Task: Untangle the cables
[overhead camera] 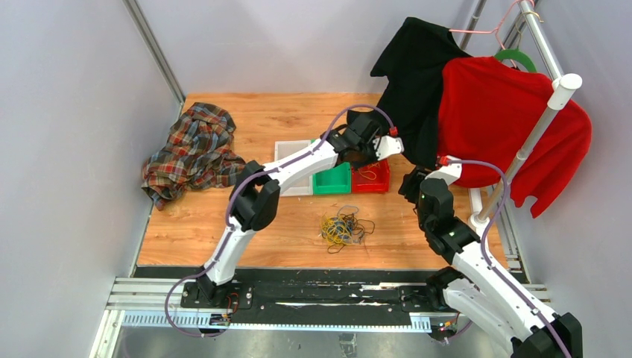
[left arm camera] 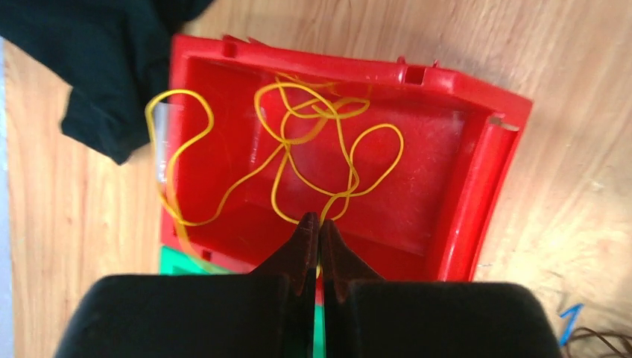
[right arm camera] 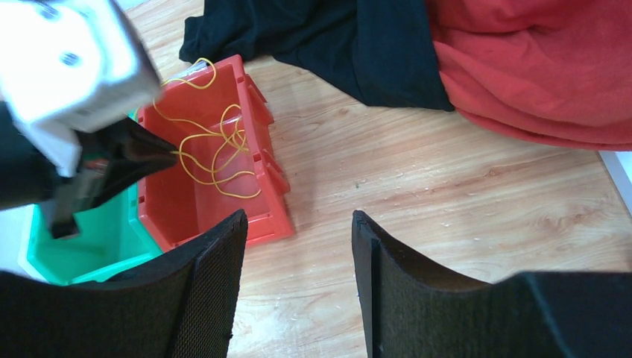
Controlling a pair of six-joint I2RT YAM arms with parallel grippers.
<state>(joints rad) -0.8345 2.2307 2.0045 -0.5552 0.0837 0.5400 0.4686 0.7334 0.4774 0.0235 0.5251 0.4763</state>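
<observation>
Top external view, from the left: a crumpled plaid cloth shirt (overhead camera: pixel 195 153) lies on the wooden table (overhead camera: pixel 283 112) near its left edge. Towards the middle, three small plastic bins stand in a row, touching: a white bin (overhead camera: pixel 289 151), a green bin (overhead camera: pixel 332 181) and a red bin (overhead camera: pixel 375 181). The left arm reaches across the white and green bins to the red one.

Nearer the arm bases, in front of the green bin and apart from it, a small tangle of yellow, blue and black cables (overhead camera: pixel 343 229) lies on the bare wood.

Left wrist view: the left gripper (left arm camera: pixel 319 222) has its fingers pressed together with no gap, over the red bin's near wall. They pinch a thin yellow cable (left arm camera: pixel 285 143) at the tips. This cable spreads in loose loops on the red bin's floor, and one loop spills over the wall on the side of the black cloth.

Right wrist view: the right gripper (right arm camera: pixel 298 246) hovers above bare wood just right of the red bin, fingers wide apart and holding nothing.

Further right, a black garment (overhead camera: pixel 417 74) and a red garment (overhead camera: pixel 507 127) hang on a white clothes rack (overhead camera: pixel 548 112); the black hem drapes onto the table behind the red bin
</observation>
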